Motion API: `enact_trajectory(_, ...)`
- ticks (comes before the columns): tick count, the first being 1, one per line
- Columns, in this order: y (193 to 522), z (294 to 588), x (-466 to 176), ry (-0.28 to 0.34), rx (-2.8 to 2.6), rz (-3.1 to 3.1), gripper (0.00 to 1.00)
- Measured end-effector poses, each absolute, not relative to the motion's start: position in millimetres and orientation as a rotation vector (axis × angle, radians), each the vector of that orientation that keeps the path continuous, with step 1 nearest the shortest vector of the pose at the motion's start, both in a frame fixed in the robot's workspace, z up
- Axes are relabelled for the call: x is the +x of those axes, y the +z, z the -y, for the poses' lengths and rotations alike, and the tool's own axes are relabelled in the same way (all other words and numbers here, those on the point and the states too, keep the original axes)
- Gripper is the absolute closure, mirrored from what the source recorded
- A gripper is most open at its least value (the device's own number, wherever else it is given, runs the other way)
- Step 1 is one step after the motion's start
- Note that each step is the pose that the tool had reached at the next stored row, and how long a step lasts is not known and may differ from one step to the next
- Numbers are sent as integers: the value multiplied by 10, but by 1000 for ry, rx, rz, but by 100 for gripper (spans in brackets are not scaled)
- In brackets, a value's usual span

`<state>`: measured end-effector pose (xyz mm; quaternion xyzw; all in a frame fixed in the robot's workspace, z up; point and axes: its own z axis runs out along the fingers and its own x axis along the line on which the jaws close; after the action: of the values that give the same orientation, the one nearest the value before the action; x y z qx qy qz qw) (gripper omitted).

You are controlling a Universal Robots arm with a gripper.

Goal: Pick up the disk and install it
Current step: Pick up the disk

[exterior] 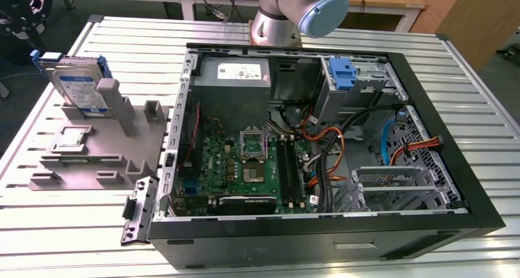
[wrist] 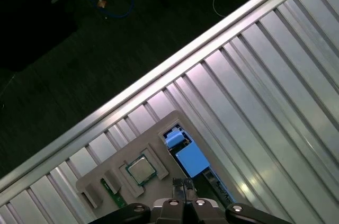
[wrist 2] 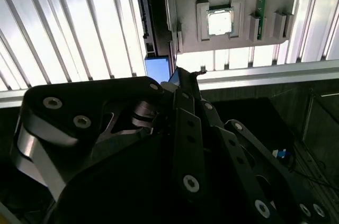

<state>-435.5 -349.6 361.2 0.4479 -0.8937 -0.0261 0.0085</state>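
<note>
Disk [exterior: 77,86] upright in grey holder [exterior: 106,151], beside case [exterior: 325,236]

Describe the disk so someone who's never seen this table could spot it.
Find the open computer case; on the exterior view's left of it sits a grey holder plate. The disk stands on edge at that plate's far corner. Unlike the grey posts beside it, it has a blue frame and a white-and-blue label.

A ribbed aluminium table [exterior: 73,229] carries an open black computer case [exterior: 325,244]. Just beside the case, toward the exterior view's left, lies a grey holder plate [exterior: 89,162]. The arm's base [exterior: 272,28] seems to stand at the far edge.
</note>
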Motion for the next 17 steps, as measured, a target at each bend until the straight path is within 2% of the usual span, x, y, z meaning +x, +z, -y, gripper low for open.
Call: enact_trajectory(17, 3610, 3496, -4355, -77, 1776, 2561, 90)
